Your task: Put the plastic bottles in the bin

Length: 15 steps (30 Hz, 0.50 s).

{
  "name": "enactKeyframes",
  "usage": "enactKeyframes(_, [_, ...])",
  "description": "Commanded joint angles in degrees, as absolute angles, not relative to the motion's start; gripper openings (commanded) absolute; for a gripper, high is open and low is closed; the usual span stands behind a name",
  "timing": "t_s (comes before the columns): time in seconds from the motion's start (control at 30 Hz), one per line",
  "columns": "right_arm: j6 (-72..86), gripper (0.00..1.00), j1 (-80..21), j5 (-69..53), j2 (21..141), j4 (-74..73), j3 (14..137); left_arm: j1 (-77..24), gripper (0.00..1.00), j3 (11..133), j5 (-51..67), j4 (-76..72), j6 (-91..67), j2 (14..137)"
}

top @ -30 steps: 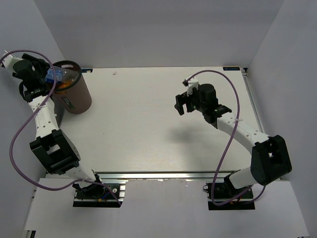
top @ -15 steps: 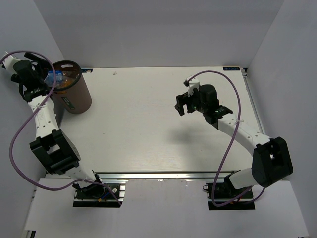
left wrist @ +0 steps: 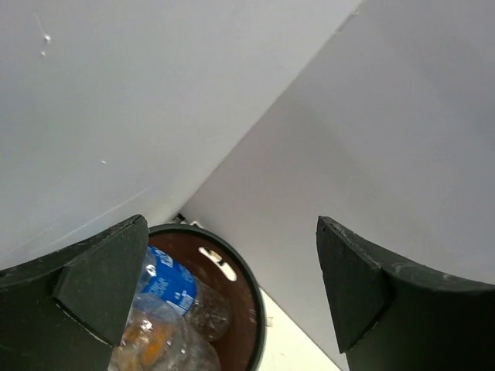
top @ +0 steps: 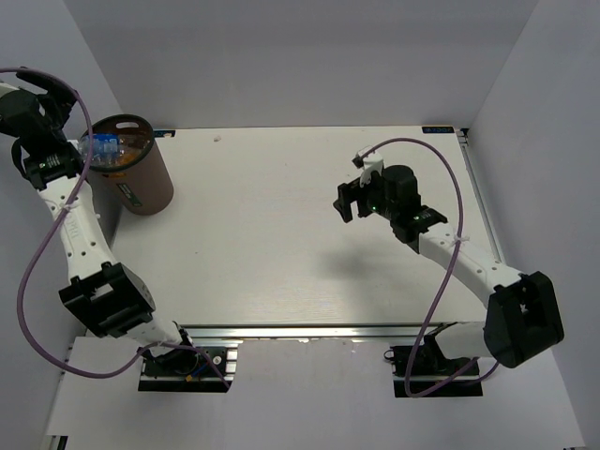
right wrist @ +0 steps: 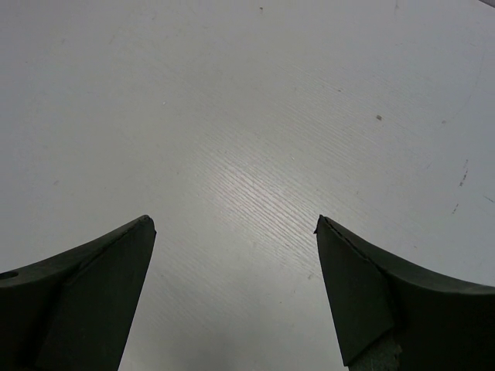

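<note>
Left claw (left wrist: pixel 232 232), upper left of the top view, jaws wide and empty, sits just left of the bin (top: pixel 150 192) and higher than its rim. Right claw (right wrist: pixel 236 224), right of centre, is also wide and empty, over the counter (top: pixel 253 253) and well apart from the bin. Bottles (left wrist: pixel 166 282) lie inside the bin, the blue-labelled one on top with its long axis slanting across the mouth, none seen on the counter; judged, the bottles remain to be picked, so the left arm, the nearer one, should reach in for them.
</note>
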<state>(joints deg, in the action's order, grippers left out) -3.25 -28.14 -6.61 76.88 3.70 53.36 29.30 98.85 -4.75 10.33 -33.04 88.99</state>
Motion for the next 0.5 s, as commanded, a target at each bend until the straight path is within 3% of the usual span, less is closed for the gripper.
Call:
enactKeyframes(0.0, [-1.76, 0.89, -27.95, -6.94, 72.60, 8.78, 51.25, 28.83, 0.98, 96.95, -0.10, 9.50, -34.53, 82.28])
enactKeyframes(0.13, [-0.26, 0.89, -27.60, -6.77, 70.23, 9.32, 48.26, 22.26, 0.98, 92.21, 1.59, 7.65, -34.64, 78.59])
enactKeyframes(0.27, [3.60, 0.89, -26.46, -6.59, 69.08, 12.73, 43.44, 3.72, 0.98, 82.99, -2.99, 3.98, -31.55, 76.99])
enactKeyframes(0.47, [12.91, 0.89, -22.42, -2.92, 65.84, 18.36, 34.47, -9.57, 0.98, 62.51, 5.08, -9.21, -31.81, 81.10])
